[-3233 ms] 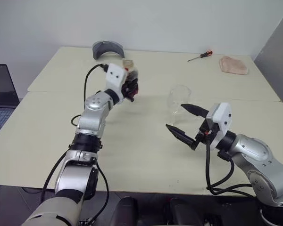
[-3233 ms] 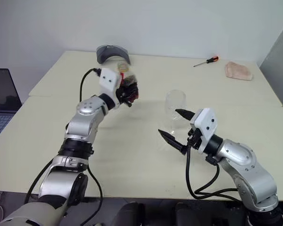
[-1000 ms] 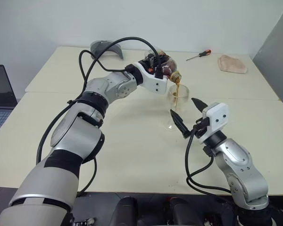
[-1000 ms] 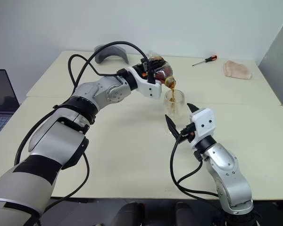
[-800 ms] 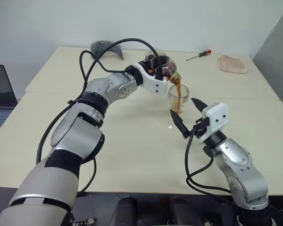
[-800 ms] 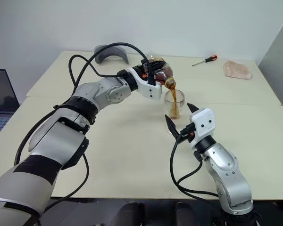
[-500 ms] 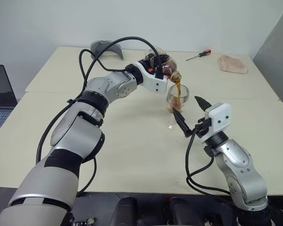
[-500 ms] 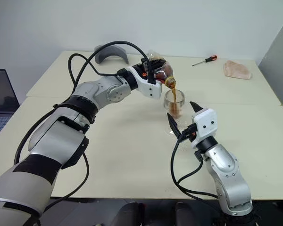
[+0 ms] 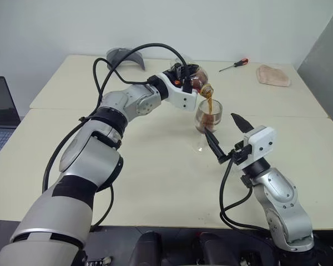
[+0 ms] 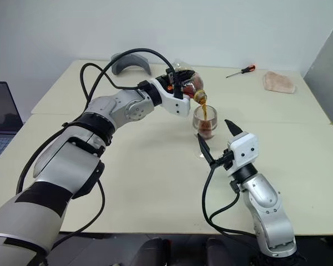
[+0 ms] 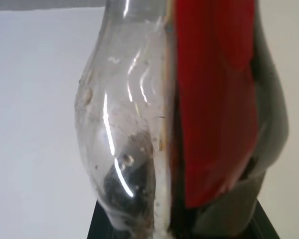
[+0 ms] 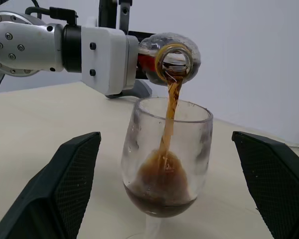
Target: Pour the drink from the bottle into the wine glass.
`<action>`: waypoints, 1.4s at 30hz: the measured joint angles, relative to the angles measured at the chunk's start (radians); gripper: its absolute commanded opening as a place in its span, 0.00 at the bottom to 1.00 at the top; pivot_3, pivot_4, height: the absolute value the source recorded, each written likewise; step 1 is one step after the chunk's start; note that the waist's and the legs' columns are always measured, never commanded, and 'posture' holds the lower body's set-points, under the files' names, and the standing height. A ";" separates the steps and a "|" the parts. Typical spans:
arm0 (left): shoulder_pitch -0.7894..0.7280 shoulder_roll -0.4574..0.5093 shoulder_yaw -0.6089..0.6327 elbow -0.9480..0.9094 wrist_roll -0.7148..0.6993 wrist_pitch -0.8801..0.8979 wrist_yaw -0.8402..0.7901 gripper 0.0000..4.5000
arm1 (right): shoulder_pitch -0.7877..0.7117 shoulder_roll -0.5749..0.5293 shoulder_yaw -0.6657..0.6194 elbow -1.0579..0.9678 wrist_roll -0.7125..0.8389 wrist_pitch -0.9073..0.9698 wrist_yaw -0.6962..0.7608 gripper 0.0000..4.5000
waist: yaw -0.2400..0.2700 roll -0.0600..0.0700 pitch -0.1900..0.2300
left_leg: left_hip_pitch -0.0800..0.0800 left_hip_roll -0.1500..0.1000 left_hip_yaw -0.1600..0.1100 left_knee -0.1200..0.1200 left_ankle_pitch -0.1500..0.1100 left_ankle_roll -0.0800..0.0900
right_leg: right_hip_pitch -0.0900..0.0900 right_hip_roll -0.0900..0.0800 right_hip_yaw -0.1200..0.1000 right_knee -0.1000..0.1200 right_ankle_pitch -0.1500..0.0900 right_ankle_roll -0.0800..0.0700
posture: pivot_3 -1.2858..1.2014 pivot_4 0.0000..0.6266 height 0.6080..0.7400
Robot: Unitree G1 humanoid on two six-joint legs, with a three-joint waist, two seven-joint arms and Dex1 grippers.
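Left gripper [image 9: 190,82] clamps tilted bottle [image 9: 195,80], drink [image 12: 169,112] streaming into wine glass [image 12: 165,164] mid-table; right gripper [image 9: 224,137] wide open flanking glass; screwdriver [image 9: 235,65], cloth [image 9: 274,75] well behind.

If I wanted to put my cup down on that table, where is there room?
The near left of the table is bare, beside the laptop. So is the far middle, between the grey holder and the screwdriver. It is crowded around the wine glass, with the bottle pouring and the right gripper open around it.
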 measured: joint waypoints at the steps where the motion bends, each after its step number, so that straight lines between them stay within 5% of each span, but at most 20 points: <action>1: -0.001 0.000 0.000 0.000 0.000 0.000 0.001 0.18 | 0.000 0.000 0.000 0.000 0.000 0.001 0.000 1.00 | 0.000 0.000 0.000 | 0.000 0.000 0.000 0.000 0.000 0.000 | 0.000 0.000 0.000 0.000 0.000 0.000 | 0.52 0.24 1.00; 42: -0.045 0.007 -0.021 0.030 0.054 0.003 0.086 0.18 | 0.021 0.009 0.005 0.015 0.001 0.001 0.014 1.00 | 0.000 0.000 0.000 | 0.000 0.000 0.000 0.001 0.000 0.000 | 0.000 0.000 0.000 0.001 0.000 0.000 | 0.52 0.24 1.00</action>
